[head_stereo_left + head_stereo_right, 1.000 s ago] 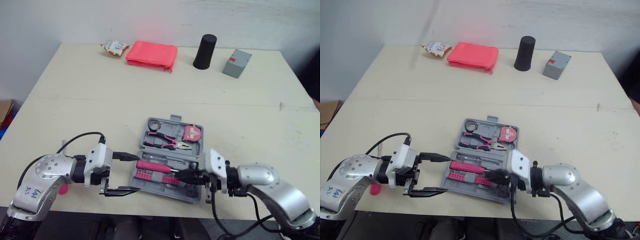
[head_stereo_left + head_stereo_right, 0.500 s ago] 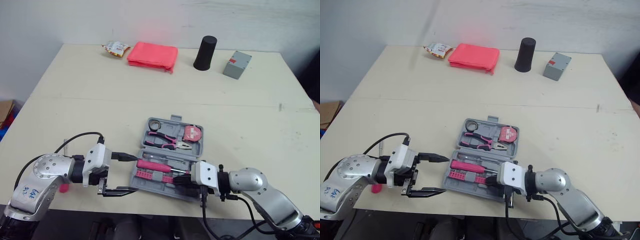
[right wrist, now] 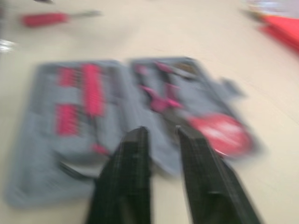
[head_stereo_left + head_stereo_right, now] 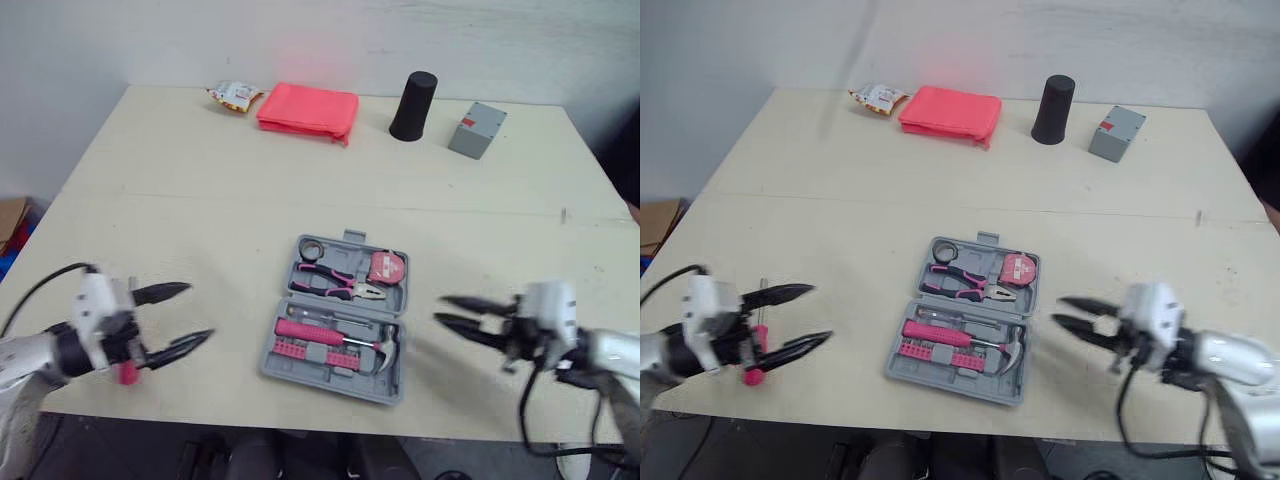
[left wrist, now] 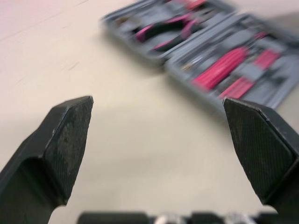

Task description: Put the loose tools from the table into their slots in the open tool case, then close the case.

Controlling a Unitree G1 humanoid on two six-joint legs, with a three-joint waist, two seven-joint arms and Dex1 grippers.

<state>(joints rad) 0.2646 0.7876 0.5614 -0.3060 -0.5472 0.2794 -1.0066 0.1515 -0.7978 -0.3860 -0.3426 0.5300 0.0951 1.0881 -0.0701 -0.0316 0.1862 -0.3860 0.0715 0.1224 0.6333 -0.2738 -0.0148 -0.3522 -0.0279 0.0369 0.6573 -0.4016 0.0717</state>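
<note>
The grey tool case (image 4: 330, 385) lies open near the table's front edge. It holds pink-handled pliers (image 4: 335, 285), a red tape measure (image 4: 385, 266), a clear-handled screwdriver (image 4: 310, 332) and a hammer (image 4: 385, 350). My left gripper (image 4: 198, 311) hovers left of the case, open wide and holding nothing. A loose pink-handled screwdriver (image 4: 752, 375) lies on the table under it, partly hidden. My right gripper (image 4: 440, 309) is right of the case, its fingers a little apart and holding nothing. The right wrist view shows the case (image 3: 42, 135) and the loose screwdriver (image 3: 46, 18) beyond it.
Along the far edge lie a snack packet (image 4: 232, 95), a red pouch (image 4: 307, 108), a black cylinder (image 4: 412, 104) and a grey box (image 4: 476, 130). Bare tabletop (image 4: 250, 200) stretches between them and the case.
Both grippers have pulled away from the case, the left one leftward and the right one rightward. The hammer now lies in the case's front right corner.
</note>
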